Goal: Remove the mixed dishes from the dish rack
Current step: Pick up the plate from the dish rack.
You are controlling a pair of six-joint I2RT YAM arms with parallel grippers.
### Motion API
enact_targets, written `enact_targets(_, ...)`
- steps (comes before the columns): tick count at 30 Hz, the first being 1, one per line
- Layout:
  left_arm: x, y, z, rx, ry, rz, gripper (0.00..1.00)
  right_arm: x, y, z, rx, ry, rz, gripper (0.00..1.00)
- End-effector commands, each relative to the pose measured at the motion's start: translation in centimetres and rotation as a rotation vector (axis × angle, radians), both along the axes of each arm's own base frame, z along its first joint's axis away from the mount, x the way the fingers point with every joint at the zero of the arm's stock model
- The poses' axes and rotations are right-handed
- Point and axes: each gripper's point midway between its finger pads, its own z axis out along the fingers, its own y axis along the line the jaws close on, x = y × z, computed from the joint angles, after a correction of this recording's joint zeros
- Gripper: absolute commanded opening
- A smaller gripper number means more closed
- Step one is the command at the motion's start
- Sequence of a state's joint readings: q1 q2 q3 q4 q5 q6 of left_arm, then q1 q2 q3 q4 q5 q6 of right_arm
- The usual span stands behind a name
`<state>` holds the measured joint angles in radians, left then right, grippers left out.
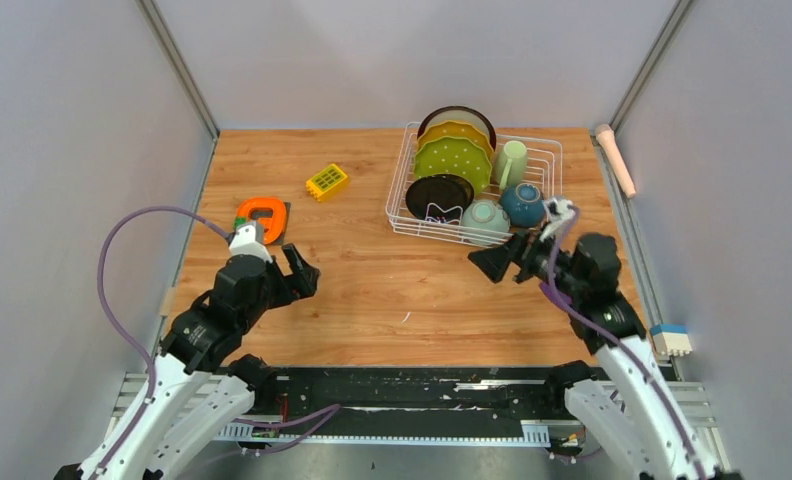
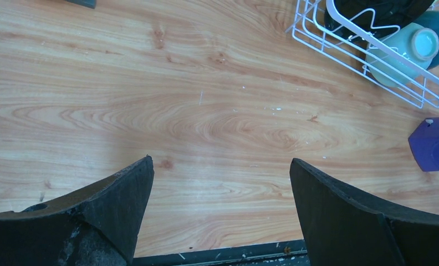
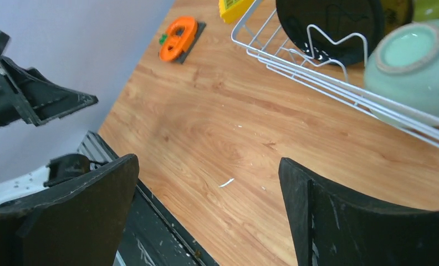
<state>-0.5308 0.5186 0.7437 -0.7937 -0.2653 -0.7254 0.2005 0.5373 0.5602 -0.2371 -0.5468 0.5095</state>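
Right arm (image 1: 597, 270): jaws spread wide, nothing between them, hanging over bare counter (image 1: 372, 290) just short of the near edge of the dish rack (image 1: 555, 165). Left arm (image 1: 237, 295): jaws likewise wide and empty, over the left part of the counter, well apart from the rack. The rack sits at the far right of the counter, still fully loaded. The right arm is clearly the nearer. From its jaws the rack lies ahead and a little left, and the mint bowl (image 1: 484, 218) at the near edge is the closest dish, with the teal bowl (image 1: 522, 203) just beside it. In the right wrist view the mint bowl shows its foot ring, so it is tipped over; fully inverted or on its side, cannot tell. The plates stand on edge in a row running away from the arms: small black plate (image 1: 437, 195) nearest, then green dotted plate (image 1: 452, 160), orange scalloped plate (image 1: 455, 133), maroon-rimmed plate (image 1: 457, 115). The light green mug (image 1: 512, 160) sits right of them. The maroon-rimmed plate is mostly hidden behind the orange one. The black plate is cut off at the top of both wrist views; the mug shows in neither. Judgement: first reach suits the right arm, towards the mint bowl
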Motion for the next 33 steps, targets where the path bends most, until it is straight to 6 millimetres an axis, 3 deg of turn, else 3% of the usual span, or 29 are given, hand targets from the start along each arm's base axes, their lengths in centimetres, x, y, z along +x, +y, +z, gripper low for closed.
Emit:
enact_targets(1, 1.1, -1.0, 0.2, 0.000, -0.026, -0.034, 1.00, 3.9, 3.6, 3.8, -0.226, -0.209, 0.121, 1.00)
enact_targets(6, 1.0, -2.5, -0.7, -0.013, -0.002, -0.114, 1.00, 11.0, 5.2, 3.2, -0.712, -0.402, 0.228, 0.97)
enact_targets(9, 0.8, -3.2, -1.0, -0.019, 0.014, -0.153, 1.00, 14.0, 5.8, 1.4, -0.913, -0.499, 0.358, 0.94)
enact_targets(14, 1.0, -3.3, -1.3, -0.016, 0.018, -0.152, 1.00, 17.5, 8.0, 0.3, -0.998, -0.546, 0.494, 0.82)
enact_targets(16, 1.1, -3.3, -1.5, -0.011, 0.026, -0.149, 1.00, 19.1, 8.9, 1.4, -0.964, -0.525, 0.456, 0.76)
enact_targets(19, 1.2, -3.2, -2.1, 0.005, 0.055, -0.142, 1.00, 20.1, 10.4, 2.1, -0.915, -0.511, 0.473, 0.67)
enact_targets(25, 1.2, -2.9, -2.7, 0.023, 0.086, -0.126, 1.00, 21.7, 10.6, -0.4, -1.027, -0.506, 0.512, 0.63)
enact_targets(31, 1.0, -2.7, -3.0, 0.025, 0.097, -0.113, 1.00, 21.8, 10.3, -2.5, -1.158, -0.509, 0.555, 0.62)
enact_targets(33, 0.9, -2.5, -3.1, 0.028, 0.099, -0.107, 1.00, 22.8, 10.2, -2.9, -1.188, -0.495, 0.520, 0.60)
